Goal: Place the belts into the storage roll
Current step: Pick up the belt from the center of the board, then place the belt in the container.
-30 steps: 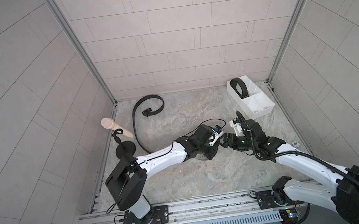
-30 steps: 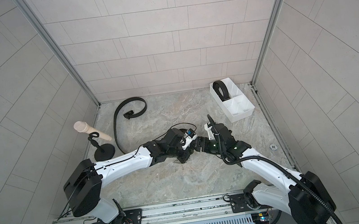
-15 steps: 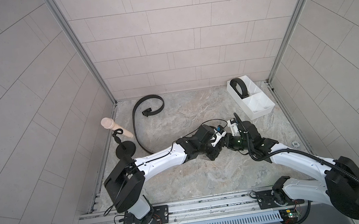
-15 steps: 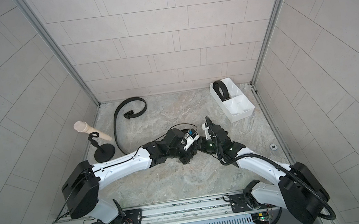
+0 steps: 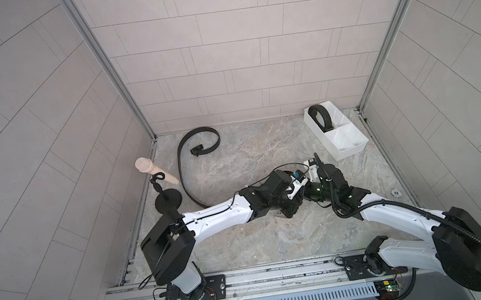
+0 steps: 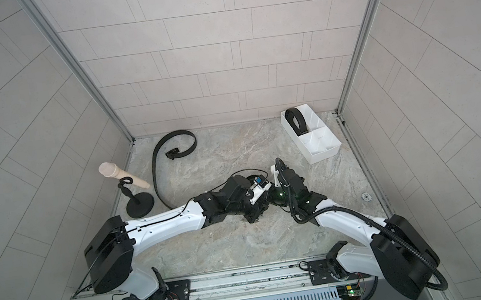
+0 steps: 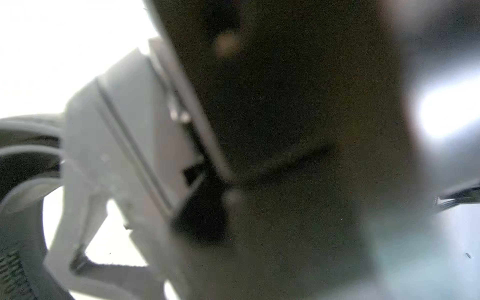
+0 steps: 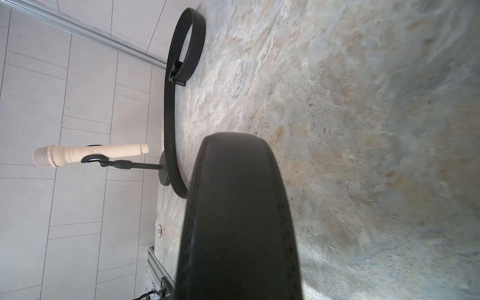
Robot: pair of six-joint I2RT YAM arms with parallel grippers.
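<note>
Top views both show your left gripper and right gripper meeting tip to tip near the storage roll's front corner. You grip a coiled belt there. One loose belt curves well apart from the storage roll. A coiled belt stands in its far-end compartment. The right wrist view shows the gripped belt coil close up.
</note>
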